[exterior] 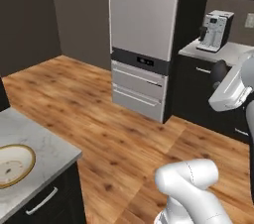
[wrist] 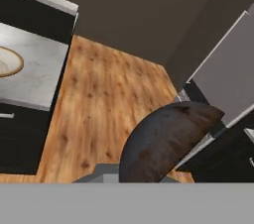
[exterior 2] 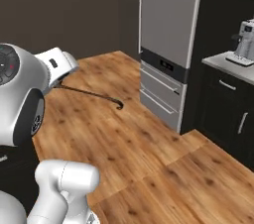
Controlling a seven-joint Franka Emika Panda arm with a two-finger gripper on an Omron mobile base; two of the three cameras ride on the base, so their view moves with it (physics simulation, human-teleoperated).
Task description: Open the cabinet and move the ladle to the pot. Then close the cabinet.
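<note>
The ladle's (wrist: 166, 146) round brownish bowl sits close against the camera in the hand view and covers the fingertips. From the right base view its thin dark handle (exterior 2: 92, 95) sticks out of my white hand over the wooden floor and ends in a small hook. My gripper (exterior 2: 59, 84) is shut on the ladle, held at mid height away from any counter. The pot and the cabinet are out of view.
A cream bowl (exterior: 12, 166) rests on the marble counter (exterior: 47, 151) at lower left. A tall grey fridge (exterior: 144, 20) stands ahead. To its right a coffee machine (exterior: 214, 30) sits on a counter above black lower cabinets (exterior: 198, 89). Wooden floor (exterior: 99, 114) lies between.
</note>
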